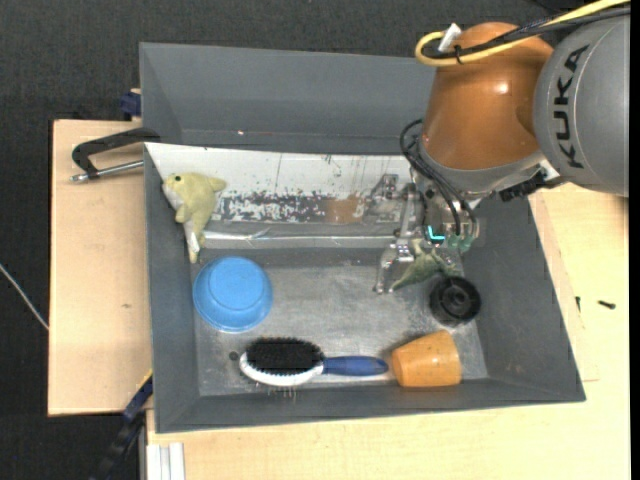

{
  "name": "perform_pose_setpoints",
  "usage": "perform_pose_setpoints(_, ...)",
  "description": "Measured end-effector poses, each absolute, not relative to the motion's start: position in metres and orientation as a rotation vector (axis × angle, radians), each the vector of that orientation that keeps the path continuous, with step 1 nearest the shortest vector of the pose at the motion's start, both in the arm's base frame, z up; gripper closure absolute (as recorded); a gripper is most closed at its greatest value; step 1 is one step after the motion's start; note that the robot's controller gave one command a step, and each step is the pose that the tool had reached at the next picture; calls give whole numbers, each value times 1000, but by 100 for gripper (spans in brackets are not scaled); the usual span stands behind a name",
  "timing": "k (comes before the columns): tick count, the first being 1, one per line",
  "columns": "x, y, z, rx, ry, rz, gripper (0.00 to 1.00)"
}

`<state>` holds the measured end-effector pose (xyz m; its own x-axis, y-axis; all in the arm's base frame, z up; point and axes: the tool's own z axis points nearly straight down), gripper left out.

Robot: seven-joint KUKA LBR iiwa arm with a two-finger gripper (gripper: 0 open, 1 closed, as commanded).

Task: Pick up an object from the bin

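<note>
Hanging in the camera view just up-left of the black round cap [455, 300], the claw [417, 264] sits directly over a small olive-green thing [428, 271] lying beside that cap. Whether the claw is clenched or released cannot be told.

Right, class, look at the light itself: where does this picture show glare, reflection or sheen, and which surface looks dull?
Camera view: the bin's far wall glares white along its upper edge and mirrors dark speckles and an orange smudge; its floor shines palest left of the gripper; the orange wrist cover carries a soft sheen; the brush's black bristles look dull.
</note>
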<state>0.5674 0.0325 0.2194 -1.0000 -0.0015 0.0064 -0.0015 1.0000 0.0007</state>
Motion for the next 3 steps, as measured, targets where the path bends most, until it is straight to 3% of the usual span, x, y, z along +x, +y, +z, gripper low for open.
perform_pose_setpoints(1, 517, -53, 143, -21, -3133, 4, 0)
perform_pose_setpoints(2, 576, -61, 74, 240, -3140, 0, 0)
perform_pose_setpoints(3, 576, -60, 75, 241, -3139, -1, 100)
